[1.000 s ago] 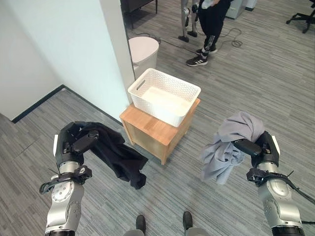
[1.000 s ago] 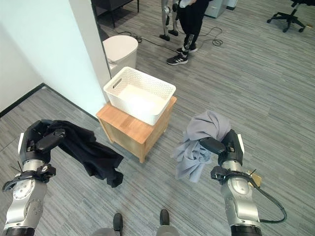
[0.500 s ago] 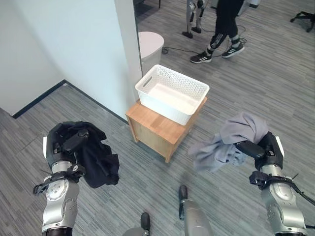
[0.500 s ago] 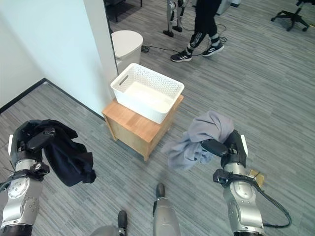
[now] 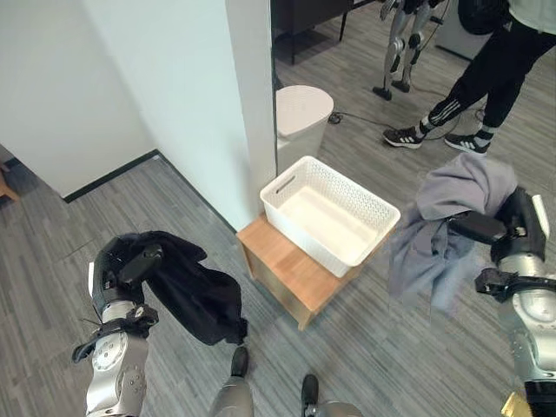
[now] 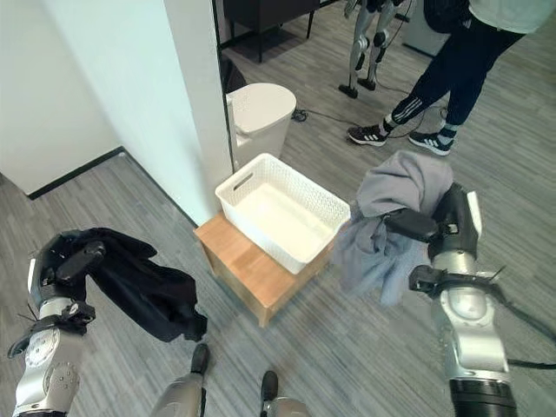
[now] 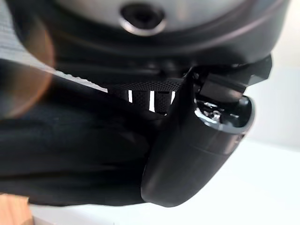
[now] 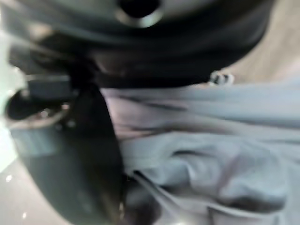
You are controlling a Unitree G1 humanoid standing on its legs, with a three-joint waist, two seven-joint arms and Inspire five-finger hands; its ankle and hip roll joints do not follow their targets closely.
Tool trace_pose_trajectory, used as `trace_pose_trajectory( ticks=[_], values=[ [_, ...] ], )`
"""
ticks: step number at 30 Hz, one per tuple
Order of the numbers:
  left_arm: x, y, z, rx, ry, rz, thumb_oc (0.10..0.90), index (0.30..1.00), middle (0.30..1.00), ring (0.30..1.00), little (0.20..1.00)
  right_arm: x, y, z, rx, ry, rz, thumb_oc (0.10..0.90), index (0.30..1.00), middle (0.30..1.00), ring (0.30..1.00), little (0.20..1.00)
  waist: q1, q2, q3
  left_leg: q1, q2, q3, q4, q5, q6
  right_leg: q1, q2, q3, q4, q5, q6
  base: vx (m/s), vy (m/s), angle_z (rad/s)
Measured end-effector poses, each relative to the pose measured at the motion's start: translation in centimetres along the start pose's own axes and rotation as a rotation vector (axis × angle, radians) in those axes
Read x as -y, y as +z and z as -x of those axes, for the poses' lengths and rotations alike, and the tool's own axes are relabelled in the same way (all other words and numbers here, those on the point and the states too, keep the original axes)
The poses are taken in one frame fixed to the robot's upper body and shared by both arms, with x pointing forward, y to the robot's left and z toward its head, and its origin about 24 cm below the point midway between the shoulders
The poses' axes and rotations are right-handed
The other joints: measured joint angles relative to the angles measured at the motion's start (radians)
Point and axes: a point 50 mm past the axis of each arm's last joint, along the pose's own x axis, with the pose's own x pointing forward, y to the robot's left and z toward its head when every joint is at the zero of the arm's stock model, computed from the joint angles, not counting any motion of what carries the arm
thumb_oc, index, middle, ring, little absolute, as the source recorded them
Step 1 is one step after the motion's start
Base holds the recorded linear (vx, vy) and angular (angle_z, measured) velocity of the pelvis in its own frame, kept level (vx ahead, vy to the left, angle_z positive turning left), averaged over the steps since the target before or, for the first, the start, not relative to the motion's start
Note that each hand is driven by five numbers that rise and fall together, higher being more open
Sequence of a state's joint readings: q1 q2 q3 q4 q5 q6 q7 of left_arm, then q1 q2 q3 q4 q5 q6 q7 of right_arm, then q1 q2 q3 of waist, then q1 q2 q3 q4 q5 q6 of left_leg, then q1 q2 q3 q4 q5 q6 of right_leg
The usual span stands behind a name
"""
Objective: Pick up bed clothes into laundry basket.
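Right robot hand (image 6: 447,228) clamps the grey garment (image 6: 387,221), now carried up beside the white basket (image 6: 282,211) on the wooden surface (image 6: 252,274). Left robot hand (image 5: 126,268) grips the black garment (image 5: 191,295), still below the basket. Drop looks near.

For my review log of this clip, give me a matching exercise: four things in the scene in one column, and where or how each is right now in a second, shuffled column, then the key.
Things:
1. black garment
2. grey garment
3. white laundry basket
4. white bin

States:
A. empty, on the wooden stand
B. hanging from the left robot hand
C. on the floor by the wall, behind the basket
D. held by the right robot hand, beside the basket

Pairs: 1-B, 2-D, 3-A, 4-C
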State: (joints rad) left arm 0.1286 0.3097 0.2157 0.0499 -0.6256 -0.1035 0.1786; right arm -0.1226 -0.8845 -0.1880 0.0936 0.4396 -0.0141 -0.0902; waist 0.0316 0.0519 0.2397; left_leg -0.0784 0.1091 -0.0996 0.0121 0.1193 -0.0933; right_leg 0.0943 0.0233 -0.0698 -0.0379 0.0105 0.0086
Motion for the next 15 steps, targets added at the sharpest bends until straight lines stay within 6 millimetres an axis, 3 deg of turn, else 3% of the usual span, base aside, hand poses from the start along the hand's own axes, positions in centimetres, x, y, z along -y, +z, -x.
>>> trace_pose_trajectory(
  ticks=[2,7,11,15],
  values=[
    [0.2,0.6,-0.5,0.014,-0.035,-0.023,0.4,0.3,0.3,0.3,0.3,1.6,0.7,-1.3,-0.001,-0.036,0.068,0.4,0.3,0.3,0.3,0.3,-0.005,-0.029,0.0,0.03,-0.034,0.016,-0.054,0.021,0.006,-0.003,-0.041,0.022,0.012,-0.019,0.034,0.07,0.117,-0.19],
    [0.5,1.4,-1.2,0.034,-0.081,-0.058,0.4,0.3,0.3,0.3,0.3,3.3,6.9,-5.9,0.088,0.01,0.398,0.4,0.3,0.3,0.3,0.3,-0.01,-0.082,0.005,0.055,-0.11,0.047,-0.095,0.021,0.017,-0.001,-0.124,0.048,-0.004,-0.034,0.089,0.02,0.095,-0.11],
    [2.0,1.4,-1.8,0.029,-0.153,-0.03,0.4,0.3,0.3,0.3,0.3,4.5,12.9,-9.7,0.141,-0.045,0.569,0.4,0.3,0.3,0.3,0.3,0.013,-0.117,0.021,0.055,-0.116,0.048,-0.098,0.02,0.019,0.013,-0.13,0.046,-0.034,-0.027,0.103,0.02,0.05,0.0],
    [2.0,0.2,-1.5,-0.022,-0.158,-0.038,0.4,0.3,0.3,0.3,0.3,4.5,18.5,-10.9,0.237,-0.088,0.68,0.4,0.3,0.3,0.3,0.3,0.039,-0.125,0.022,0.055,-0.112,0.047,-0.098,0.008,0.035,0.024,-0.123,0.045,-0.052,-0.025,0.107,0.05,0.064,0.06]
  ],
)
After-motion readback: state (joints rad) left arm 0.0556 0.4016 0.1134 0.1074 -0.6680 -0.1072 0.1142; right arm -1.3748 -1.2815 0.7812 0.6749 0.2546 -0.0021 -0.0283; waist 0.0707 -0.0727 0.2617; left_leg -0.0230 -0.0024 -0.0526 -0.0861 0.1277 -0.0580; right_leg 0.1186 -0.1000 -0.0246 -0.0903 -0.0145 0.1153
